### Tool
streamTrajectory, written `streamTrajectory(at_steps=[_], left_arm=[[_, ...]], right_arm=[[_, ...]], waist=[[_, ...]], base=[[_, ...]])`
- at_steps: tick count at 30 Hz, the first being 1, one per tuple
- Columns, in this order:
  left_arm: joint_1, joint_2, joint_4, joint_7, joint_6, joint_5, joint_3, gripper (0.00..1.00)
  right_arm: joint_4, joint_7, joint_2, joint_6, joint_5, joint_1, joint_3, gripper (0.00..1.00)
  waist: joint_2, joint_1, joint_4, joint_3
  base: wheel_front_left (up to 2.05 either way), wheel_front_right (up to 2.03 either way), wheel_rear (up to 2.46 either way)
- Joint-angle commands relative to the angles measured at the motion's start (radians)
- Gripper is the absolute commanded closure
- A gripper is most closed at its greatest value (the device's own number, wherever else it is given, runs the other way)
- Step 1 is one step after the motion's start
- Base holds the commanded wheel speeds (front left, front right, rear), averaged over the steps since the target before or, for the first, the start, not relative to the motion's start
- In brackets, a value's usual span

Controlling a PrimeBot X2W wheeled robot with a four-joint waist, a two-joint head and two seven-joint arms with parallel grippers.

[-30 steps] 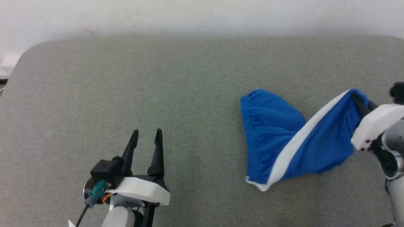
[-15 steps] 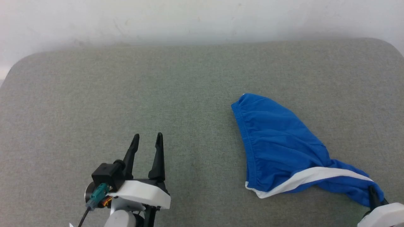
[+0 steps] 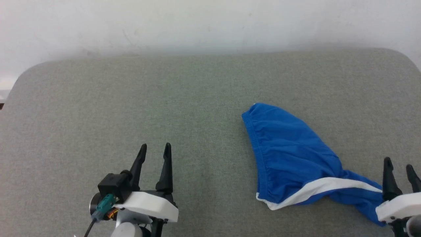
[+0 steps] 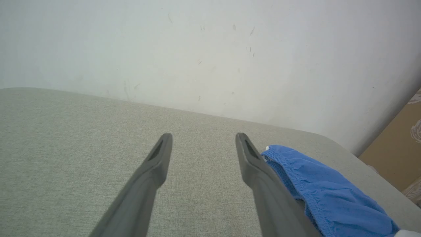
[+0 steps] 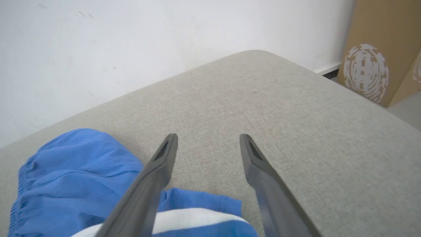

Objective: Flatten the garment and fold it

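One pair of blue shorts (image 3: 289, 158) lies rumpled on the grey desk (image 3: 164, 98), toward four o'clock. Of two pincers, the right pincer (image 3: 398, 163) stands spread and empty at the shorts' four-o'clock end. The left pincer (image 3: 155, 147), likewise released, is well apart at nine o'clock.

The grey padded surface (image 3: 164, 98) lies bare in the head view from 9 o'clock through 12 to about 2 o'clock, giving either gripper wide room to pass. The only obstacle on it is the garment (image 3: 289, 158), lying low between 3 and 5 o'clock. Its trailing end is just beside the right gripper (image 3: 398, 163). The left gripper (image 3: 156, 145), at 7 o'clock, stands well apart from the fabric. The white wall (image 3: 210, 26) closes off the far edge at 12 o'clock. A cardboard box (image 5: 371, 49) stands beyond the surface's right corner.
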Motion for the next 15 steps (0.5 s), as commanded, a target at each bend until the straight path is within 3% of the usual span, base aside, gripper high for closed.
streamTrajectory(at_steps=[1,15], left_arm=[[0.015,0.0,0.002,-0.005,-0.003,0.004,-0.002,0.0],[0.028,0.0,0.003,-0.005,0.003,0.011,-0.006,0.0]], right_arm=[[-0.024,0.012,0.0,-0.002,-0.01,-0.012,0.013,0.0],[-0.265,-0.084,0.045,-0.002,-0.178,0.064,0.166,0.0]], waist=[[0.0,0.0,0.007,-0.01],[0.0,0.0,0.023,-0.048]], base=[[0.0,0.0,0.0],[0.0,0.0,0.0]])
